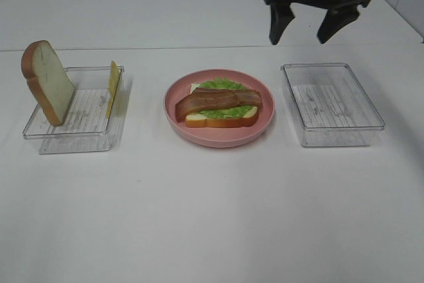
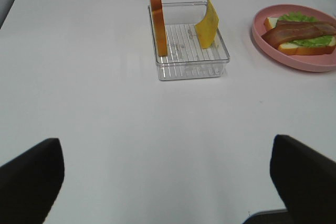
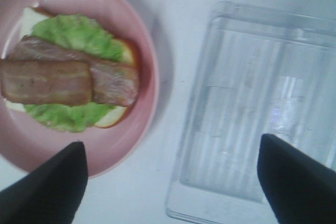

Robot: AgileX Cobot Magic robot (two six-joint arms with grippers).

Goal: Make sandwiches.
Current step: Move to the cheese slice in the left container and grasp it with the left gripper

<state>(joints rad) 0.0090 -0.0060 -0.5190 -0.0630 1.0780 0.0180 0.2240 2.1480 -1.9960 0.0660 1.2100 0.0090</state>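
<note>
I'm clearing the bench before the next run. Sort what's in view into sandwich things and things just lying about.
For the sandwich: bottom bread slice, lettuce and bacon, stacked on the plate; standing bread slice and cheese slice in the left clear box.

Just lying about: right clear box, empty. The plate and left clear box only hold things.

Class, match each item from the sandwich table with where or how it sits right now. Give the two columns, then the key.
1 bread slice
2 cheese slice
3 bacon strips
4 right gripper

A on the lettuce, on the pink plate
B open in the air, holding nothing
C leaning at the left container's left end
D propped against the left container's right wall

Pairs: 1-C, 2-D, 3-A, 4-B
</note>
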